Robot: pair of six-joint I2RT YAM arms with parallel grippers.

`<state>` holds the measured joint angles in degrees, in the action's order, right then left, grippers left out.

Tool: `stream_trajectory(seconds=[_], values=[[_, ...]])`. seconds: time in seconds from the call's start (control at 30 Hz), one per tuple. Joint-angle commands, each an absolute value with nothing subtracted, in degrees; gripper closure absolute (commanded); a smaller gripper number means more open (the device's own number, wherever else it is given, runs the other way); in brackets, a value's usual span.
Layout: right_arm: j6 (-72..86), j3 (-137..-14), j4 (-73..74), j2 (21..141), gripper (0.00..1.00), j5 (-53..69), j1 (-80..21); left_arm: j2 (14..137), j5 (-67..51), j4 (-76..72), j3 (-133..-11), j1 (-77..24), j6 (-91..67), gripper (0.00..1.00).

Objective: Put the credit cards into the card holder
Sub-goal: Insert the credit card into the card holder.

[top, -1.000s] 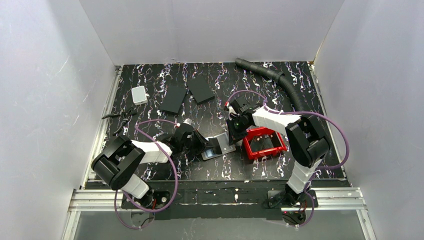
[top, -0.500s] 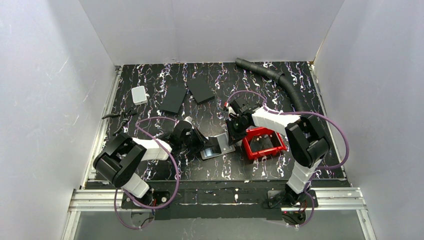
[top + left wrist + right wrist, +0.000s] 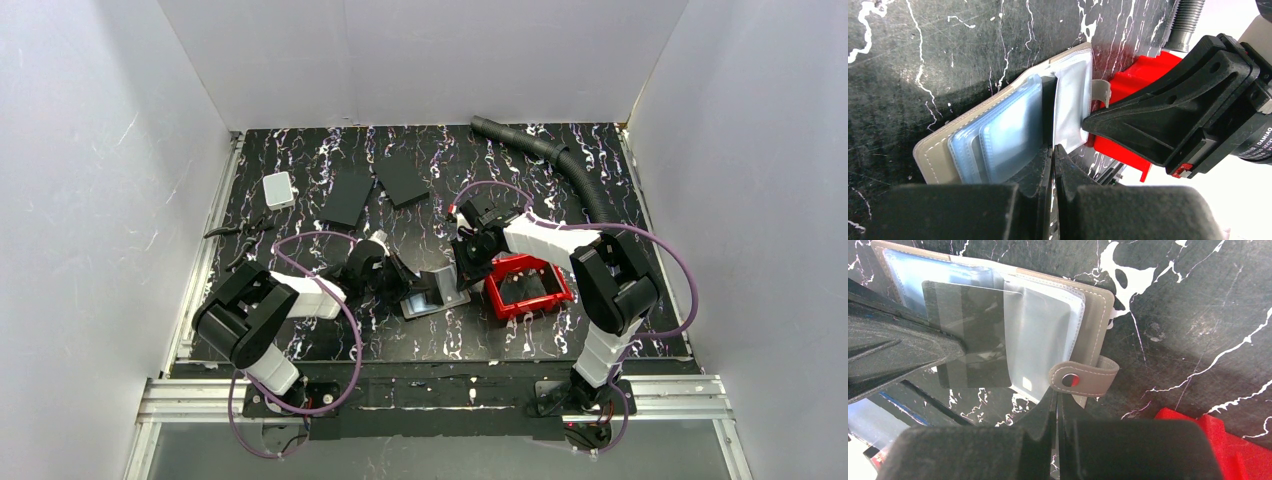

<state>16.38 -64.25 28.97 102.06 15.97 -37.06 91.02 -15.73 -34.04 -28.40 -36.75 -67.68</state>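
The card holder (image 3: pixel 447 296) lies open, taupe outside with glossy pockets (image 3: pixel 1008 130), its snap tab (image 3: pixel 1083 376) hanging off the edge. My left gripper (image 3: pixel 1054 148) is shut on a dark credit card (image 3: pixel 973 330), held edge-on (image 3: pixel 1048 105) over the pockets, its corner against the sleeves. My right gripper (image 3: pixel 1056 396) is shut on the edge of a clear pocket leaf (image 3: pixel 1040 335) and holds it up. From above the left gripper (image 3: pixel 403 283) is left of the holder and the right gripper (image 3: pixel 468 268) is right of it. No other credit card shows.
A red tray (image 3: pixel 528 302) stands right against the holder's right side. Two matte black slabs (image 3: pixel 348 197) (image 3: pixel 402 180) and a white box (image 3: pixel 278 189) lie at the back left. A black ribbed hose (image 3: pixel 560 160) runs along the back right. A dark tool (image 3: pixel 235 232) lies at the left edge.
My left gripper has barely moved, keeping the card at the pockets. The holder's leaf stands about as high as before. The right arm has barely moved.
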Motion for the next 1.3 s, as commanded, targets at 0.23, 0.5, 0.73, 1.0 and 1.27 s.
stream_trajectory(seconds=[0.23,0.5,0.73,1.0,1.27], values=[[16.87,-64.44,27.87,103.32,0.95,17.19,-38.58,91.24,-11.43,-36.32,-26.81,-37.65,-69.62,1.0],[16.88,-64.34,27.77,103.36,0.95,17.25,-38.76,91.43,-10.12,-37.92,-26.19,-38.08,-70.61,1.0],[16.72,-64.51,27.96,103.53,0.95,17.24,-38.85,90.13,-8.96,-38.02,-24.47,-38.1,-71.19,1.0],[16.61,-64.39,28.13,103.09,0.95,17.17,-38.85,89.06,-7.93,-38.06,-23.56,-38.0,-70.97,1.0],[16.61,-64.59,27.96,103.3,0.95,17.29,-38.98,89.51,-8.28,-38.06,-23.64,-38.08,-70.46,1.0]])
